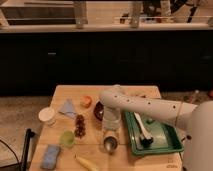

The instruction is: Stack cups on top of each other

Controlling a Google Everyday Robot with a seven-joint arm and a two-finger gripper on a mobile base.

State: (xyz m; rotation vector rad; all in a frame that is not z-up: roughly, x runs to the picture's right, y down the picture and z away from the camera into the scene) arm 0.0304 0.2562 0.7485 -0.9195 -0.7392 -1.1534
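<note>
Camera view looks down on a wooden table [125,92], taken here from its left side across to its right. At the far left, about nine o'clock from the table's middle, stands the white cup [47,116]; at six o'clock from it a blue sponge [50,156] lies near the front edge. A pale blue cloth [67,107] lies just right of the white cup, and below it the green cup [67,138] stands upright beside a cluster of dark red grapes [80,125]. A small orange fruit [86,101] sits at twelve o'clock from the grapes, and a banana [87,163] lies at the front edge. Near the middle, the dark red bowl [98,111] shows partly behind the gripper [111,129], which hangs directly above the silver cup [110,144]; whether its fingers are spread or holding anything, I cannot tell. The white arm [150,107] runs off toward three o'clock, over a green tray [170,145] holding a brush [142,131].
</note>
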